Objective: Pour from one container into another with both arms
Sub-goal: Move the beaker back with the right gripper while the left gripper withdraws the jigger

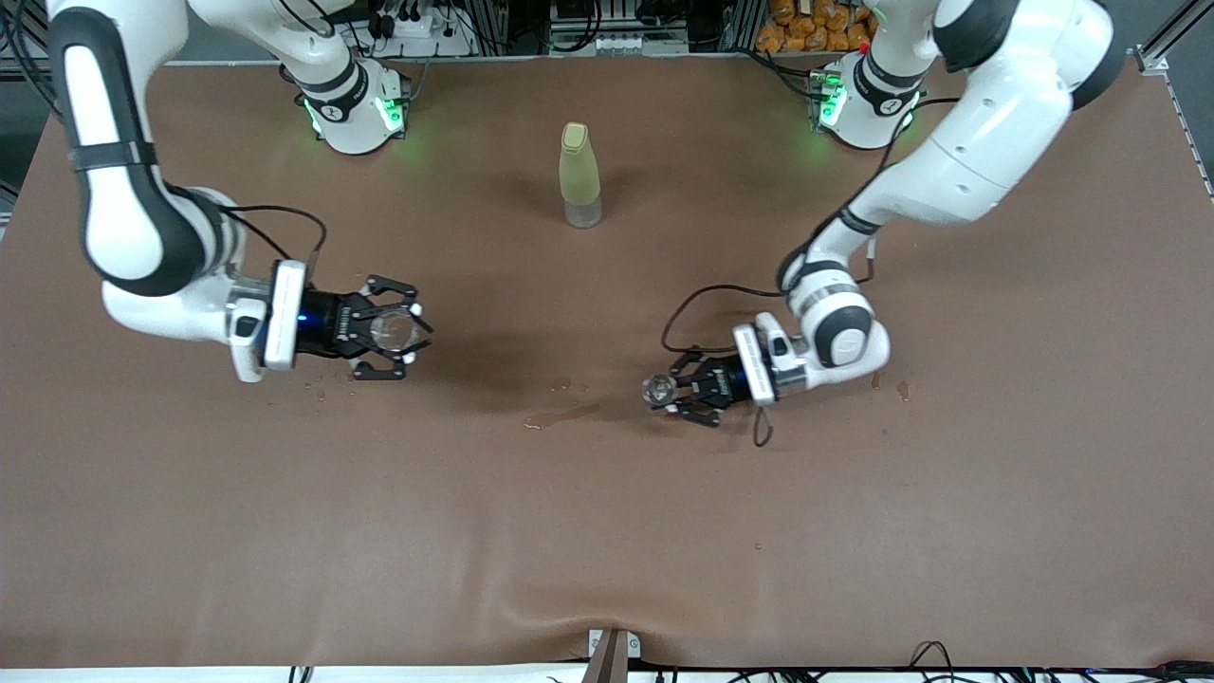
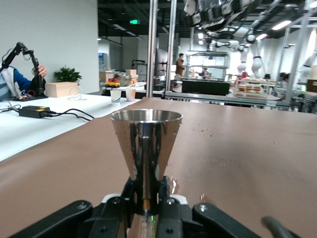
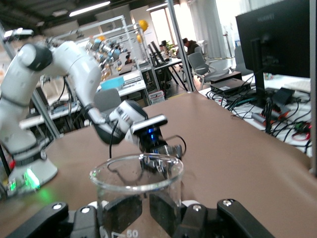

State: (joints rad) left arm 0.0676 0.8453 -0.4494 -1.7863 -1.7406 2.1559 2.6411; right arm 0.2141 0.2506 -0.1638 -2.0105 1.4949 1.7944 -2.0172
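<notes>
Table [image 1: 607, 531], brown mat, wide bare stretch along the edge nearest the front camera; I note a slight ripple in the mat at that edge's middle. Open room between my two grippers, marked only by a few wet spots [image 1: 564, 415] on the mat.

Item one: right gripper [image 1: 403, 332], well above the mat toward the right arm's end of the table, jaws clamped on a clear glass beaker [image 1: 391, 330]. In the right wrist view the beaker [image 3: 136, 186] stands upright between the fingers [image 3: 121, 213], rim up, a printed graduation visible on its wall.

Item two: left gripper [image 1: 675, 391], low over the mat toward the left arm's end, jaws clamped on a small polished metal cup [image 1: 656, 387]. In the left wrist view the metal cup [image 2: 146, 144] is a cone widening upward, gripped at its narrow stem, mouth level.

Item three: yellow-green bottle [image 1: 579, 174] with cap on, upright, farther from the front camera than both grippers, about midway between the two arm bases. I count it as the only standing thing near the path between the grippers, and it is well apart from each.

Surroundings: cables and equipment racks along the base edge; desks, monitors and other robot arms in the open workshop, seen in both wrist views.
</notes>
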